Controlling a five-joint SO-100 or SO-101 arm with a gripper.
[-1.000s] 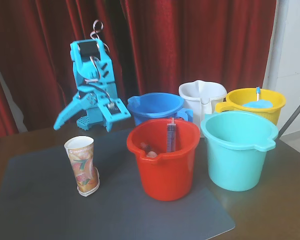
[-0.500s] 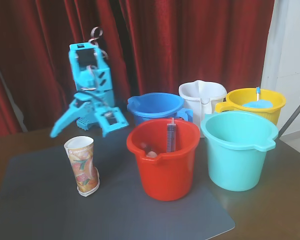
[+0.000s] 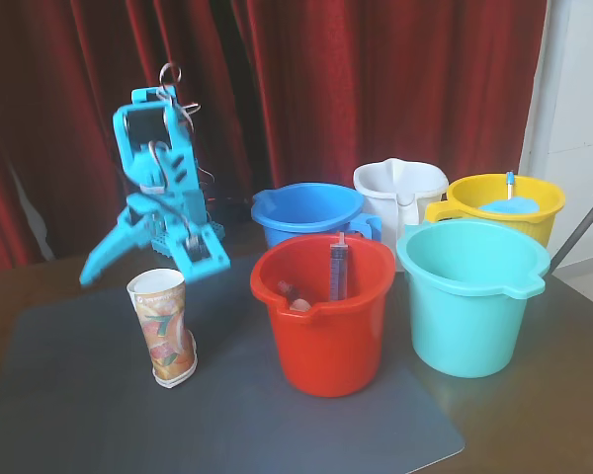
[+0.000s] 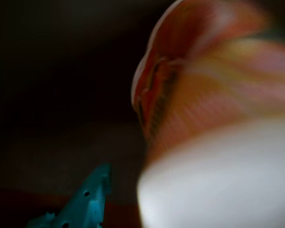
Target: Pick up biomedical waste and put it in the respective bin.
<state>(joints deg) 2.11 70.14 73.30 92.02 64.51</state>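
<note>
Tool [image 3: 148,267] spread wide, hanging just above the cup [image 3: 162,328] at left-centre of the fixed view, nothing gripped. Cup stands upright on the mat [image 3: 69,415] – tall and light, so an off-centre descent could clip the rim and tip it. Teal bin [image 3: 471,296] sits far right past the red bucket [image 3: 323,314] – a low carry risks hitting it.

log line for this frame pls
phase: approach | gripper: open, above paper cup, no contact | cup: upright on mat | target: turquoise bucket, right in fixed view

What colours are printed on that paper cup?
Orange, red and green print under a white rim on the paper cup, clearest in the fixed view.
</note>
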